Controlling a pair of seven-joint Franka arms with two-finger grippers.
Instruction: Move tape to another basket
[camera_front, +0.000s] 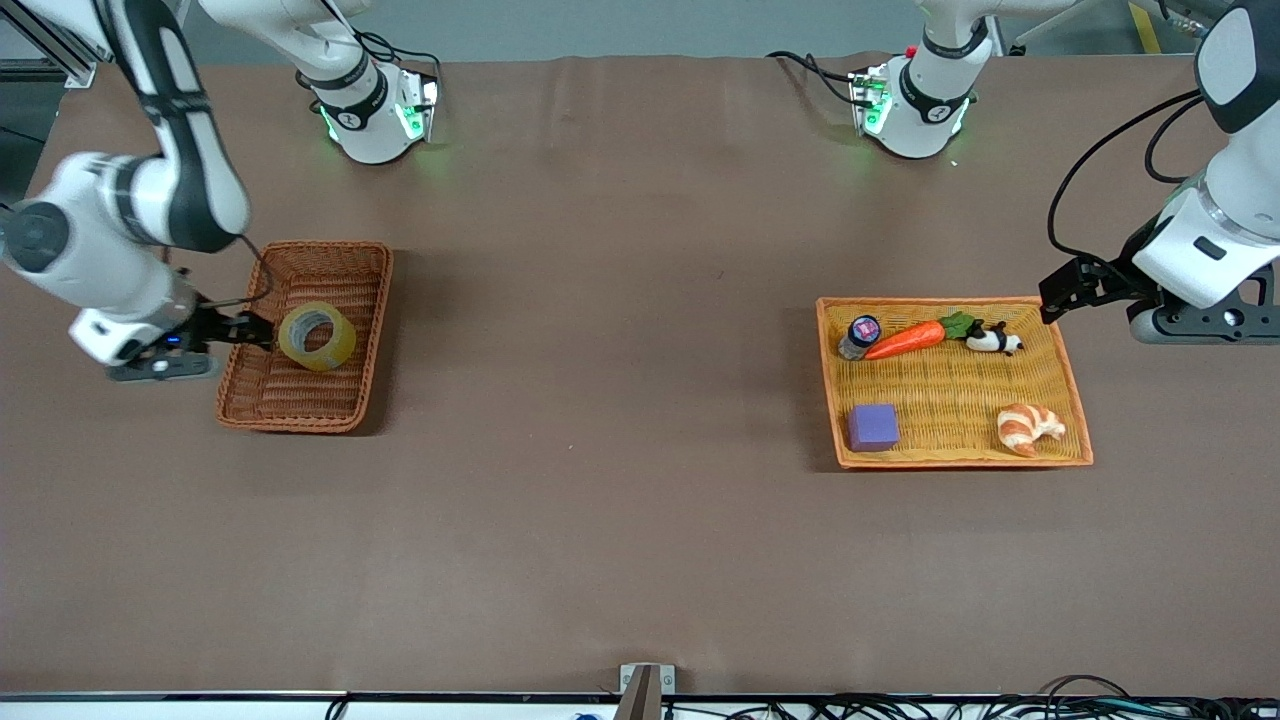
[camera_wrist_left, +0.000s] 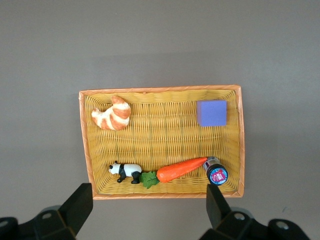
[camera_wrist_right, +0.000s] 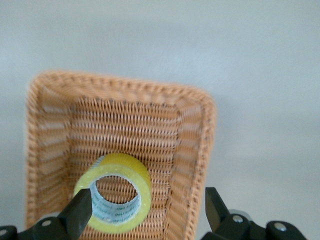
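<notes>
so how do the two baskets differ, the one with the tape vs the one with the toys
The reddish-brown basket is narrower, with flared sides; the orange-yellow tray basket is wider and shallower. The reddish-brown basket holds only the tape; the tray basket holds a carrot, panda, croissant, purple cube and small jar. The first lies toward the right arm's end of the table, the second toward the left arm's. Both are rectangular woven wicker.

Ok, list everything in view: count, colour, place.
tape: one, yellowish, in the basket
basket: one, reddish-brown, toward the right arm's end
tray: one, orange-yellow, toward the left arm's end
carrot: one, orange, in the tray
panda: one, black-white, beside the carrot's leaves
bottle: one, dark-capped, at the carrot's tip
cube: one, purple, in the tray
croissant: one, tan, in the tray
right end effector: open, beside the tape
left end effector: open, over the tray's edge
</notes>
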